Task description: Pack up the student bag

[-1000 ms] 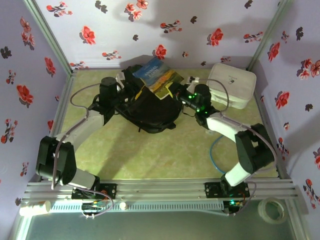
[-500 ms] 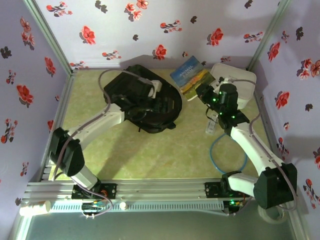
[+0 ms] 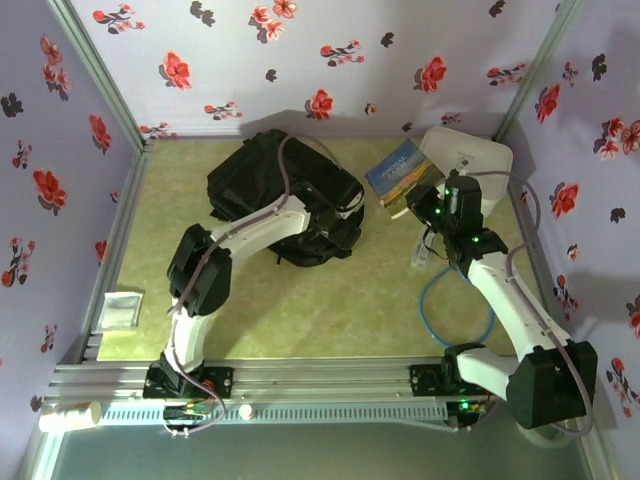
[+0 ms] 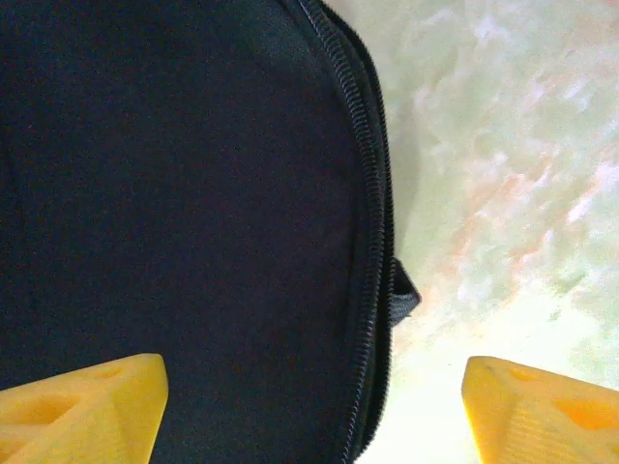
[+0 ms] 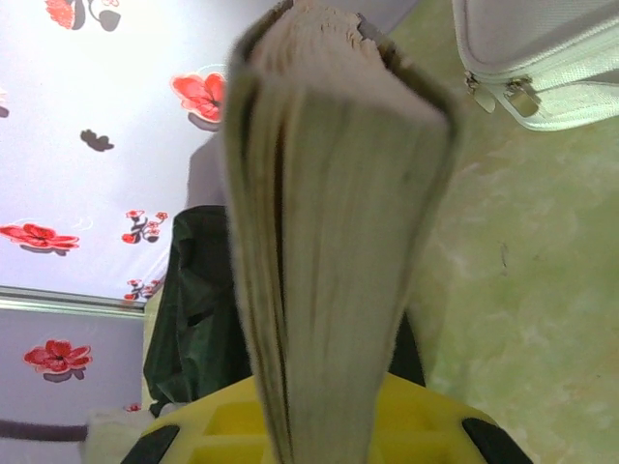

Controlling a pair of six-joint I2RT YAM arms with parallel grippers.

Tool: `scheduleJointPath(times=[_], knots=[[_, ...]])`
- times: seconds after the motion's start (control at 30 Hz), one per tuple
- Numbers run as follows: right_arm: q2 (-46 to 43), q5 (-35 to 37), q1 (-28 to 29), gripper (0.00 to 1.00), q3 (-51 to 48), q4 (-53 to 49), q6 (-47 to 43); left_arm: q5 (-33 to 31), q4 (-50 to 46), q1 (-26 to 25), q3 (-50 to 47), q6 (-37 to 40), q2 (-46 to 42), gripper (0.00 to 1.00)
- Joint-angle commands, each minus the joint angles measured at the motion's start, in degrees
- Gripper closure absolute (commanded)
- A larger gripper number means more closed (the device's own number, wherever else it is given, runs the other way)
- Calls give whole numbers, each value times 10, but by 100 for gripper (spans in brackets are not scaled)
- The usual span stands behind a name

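Student bag (image 3: pixel 270 185): I see it lying flat, far left-centre of green marbled table (image 3: pixel 300 320). Flowered walls (image 3: pixel 400 40) all round. Left arm folded over bag, left gripper (image 4: pixel 309 401) spread wide above zipper edge, gripping nothing. Right gripper (image 3: pixel 428 205) clamps book (image 3: pixel 403 172) beside white case (image 3: pixel 482 165).

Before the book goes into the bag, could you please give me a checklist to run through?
1. Grip: right end effector clamped on the book: ok.
2. Free tool: left end effector open, holding nothing: ok.
3. Opening: is the student bag open? Seems so; the zipper beside the left end effector looks open.
4. Access: left arm lies across the bag: not ok.
5. Clearance: book apart from the white case: ok.
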Motion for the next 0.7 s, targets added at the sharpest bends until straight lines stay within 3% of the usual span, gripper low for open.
scheduleJointPath(times=[0.0, 0.27, 0.43, 0.67], knots=[[-19, 13, -5, 96, -2, 35, -7, -28, -55, -4, 43, 34, 30, 30], [-19, 15, -9, 95, -4, 35, -4, -48, -90, -5, 90, 44, 69, 37], [-19, 16, -9, 95, -4, 35, -3, -100, -98, -5, 107, 35, 84, 50], [-23, 31, -13, 95, -2, 25, -9, -117, -86, -5, 102, 20, 61, 74]])
